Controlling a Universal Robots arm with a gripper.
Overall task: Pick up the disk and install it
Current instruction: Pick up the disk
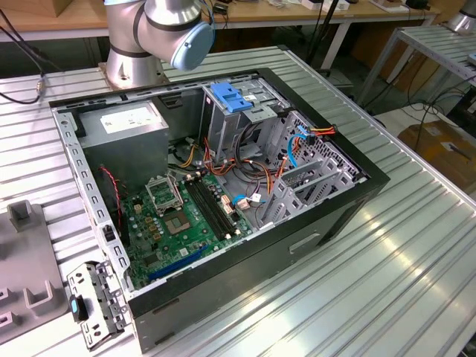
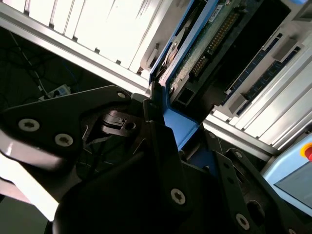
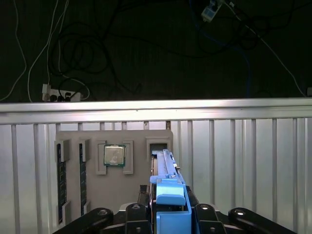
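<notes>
The flat rectangular hard disk with blue plastic side rails (image 3: 169, 192) stands on edge, clamped in the black pincer (image 3: 170, 214). The pincer's two fingers (image 3: 200, 214) press against the disk's opposite faces.

In the second wrist view the disk (image 2: 204, 44) shows its green circuit-board underside and a row of connector pins. A blue rail runs down into the pincer (image 2: 163, 129).

In the first wrist view the disk's narrow edge points towards a rectangular slot in a pale grey moulded tray (image 3: 136, 190). Whether the disk touches the tray cannot be told. Beside that slot the tray holds a square silver processor chip (image 3: 114, 155) in a recess. Further along, two dark memory sticks (image 3: 60, 180) lie in long parallel channels.

The tray lies on a ribbed aluminium tabletop (image 3: 243, 161). Beyond the tabletop's edge, dark cables (image 3: 73, 53) and a white power strip (image 3: 61, 92) lie on the floor.

In the exterior view the tabletop (image 1: 401, 282) carries an open black computer case (image 1: 327, 216). Inside the case are a green motherboard (image 1: 186, 223), a grey metal box with a white sticker (image 1: 123, 123) and a tall metal cage with a blue plastic handle (image 1: 230, 97). The silver and light-blue robot arm (image 1: 160, 30) rises behind the case.
</notes>
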